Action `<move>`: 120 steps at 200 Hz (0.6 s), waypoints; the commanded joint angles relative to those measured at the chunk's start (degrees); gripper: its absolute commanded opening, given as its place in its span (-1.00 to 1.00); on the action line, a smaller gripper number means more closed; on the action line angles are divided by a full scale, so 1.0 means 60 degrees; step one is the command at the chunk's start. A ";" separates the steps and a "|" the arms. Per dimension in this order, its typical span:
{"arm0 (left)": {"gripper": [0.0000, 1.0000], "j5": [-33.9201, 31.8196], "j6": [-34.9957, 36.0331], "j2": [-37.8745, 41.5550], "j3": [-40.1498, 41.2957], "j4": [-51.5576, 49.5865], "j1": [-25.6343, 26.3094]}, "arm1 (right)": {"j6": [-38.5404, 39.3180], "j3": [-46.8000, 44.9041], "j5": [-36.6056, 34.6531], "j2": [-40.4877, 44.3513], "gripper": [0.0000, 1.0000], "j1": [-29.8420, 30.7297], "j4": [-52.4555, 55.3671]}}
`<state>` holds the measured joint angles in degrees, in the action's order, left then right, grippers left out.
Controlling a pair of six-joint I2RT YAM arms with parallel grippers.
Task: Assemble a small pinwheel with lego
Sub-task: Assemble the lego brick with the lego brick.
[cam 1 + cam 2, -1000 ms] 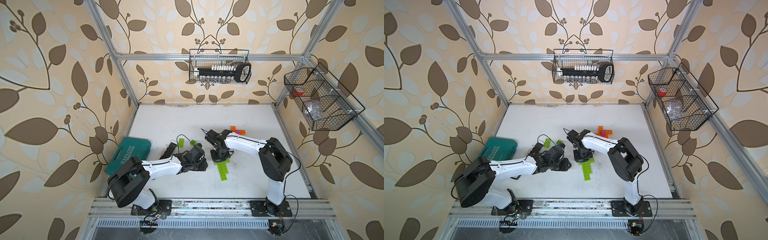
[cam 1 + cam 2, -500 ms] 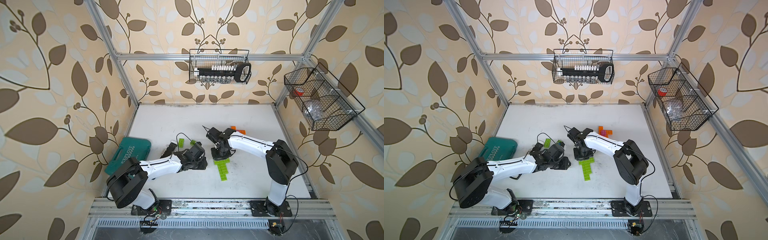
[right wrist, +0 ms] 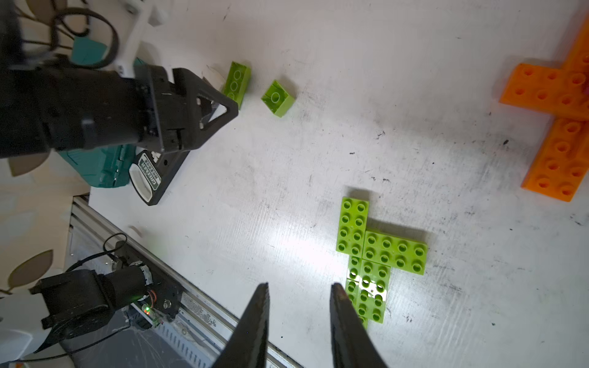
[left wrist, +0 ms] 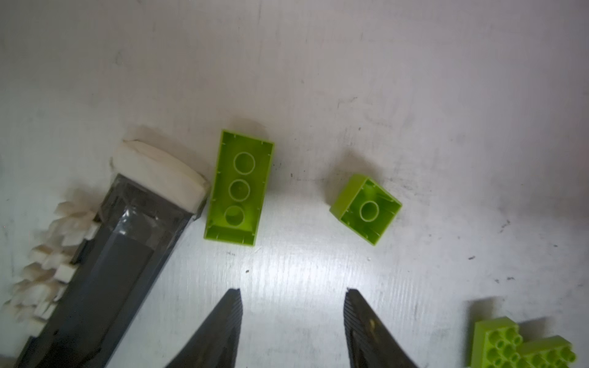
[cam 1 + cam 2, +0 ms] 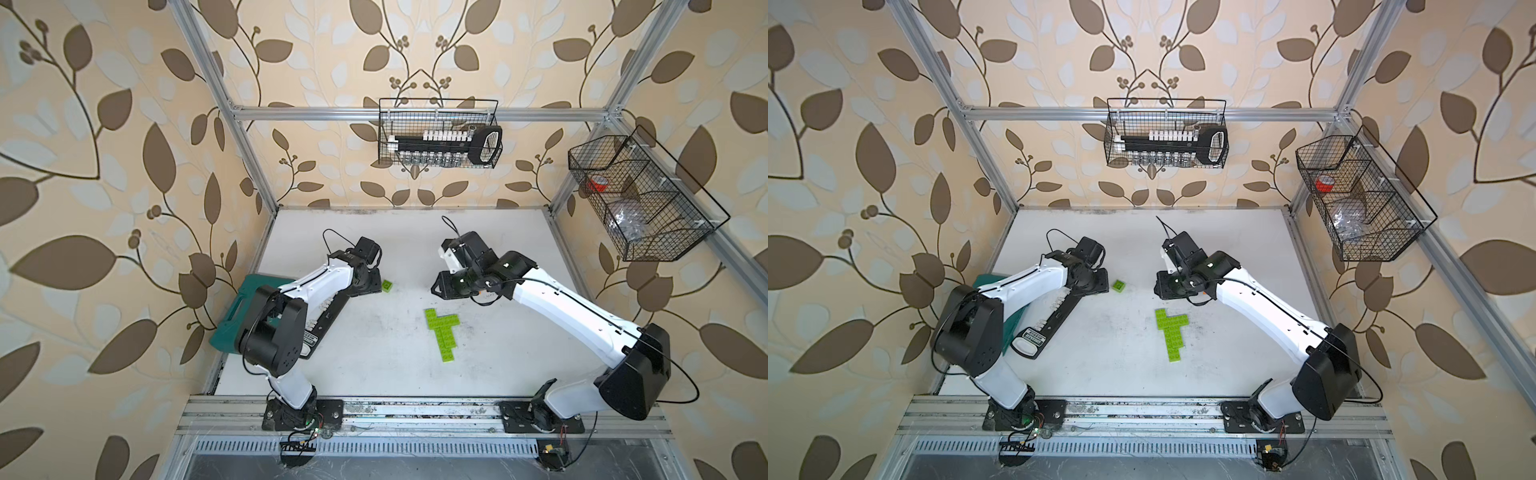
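Both top views: high overhead, facing down, sharing the whole table point(image 5: 498, 365), nearly identical. Wrist views: close above the table, angled downward; both include the square brick point(image 4: 366, 210), just right of centre in the left one, toward 12 o'clock in the right.

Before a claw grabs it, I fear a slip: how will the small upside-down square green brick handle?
Hollow underside shows on the square green brick, so probably light. Flat walls: unlikely to roll. It may skid on the smooth table.
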<state>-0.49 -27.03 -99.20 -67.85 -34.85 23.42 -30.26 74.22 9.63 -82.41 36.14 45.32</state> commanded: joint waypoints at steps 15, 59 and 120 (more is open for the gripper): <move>0.07 -0.0331 0.1263 -0.1012 -0.1367 -0.1145 -0.0377 | 0.0336 -0.0605 0.1010 0.0501 -0.41 -0.0501 -0.0157; 0.05 -0.0859 0.1933 -0.2070 -0.2674 -0.1746 -0.0585 | 0.0394 -0.0943 0.1095 0.0843 -0.42 -0.0753 -0.0134; 0.16 -0.0605 0.2254 -0.2705 -0.3225 -0.2014 -0.0827 | 0.0473 -0.1187 0.1132 0.0929 -0.42 -0.0838 -0.0068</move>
<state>-4.54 -15.33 -114.41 -84.82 -44.07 19.03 -28.40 68.64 15.64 -77.62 31.42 44.77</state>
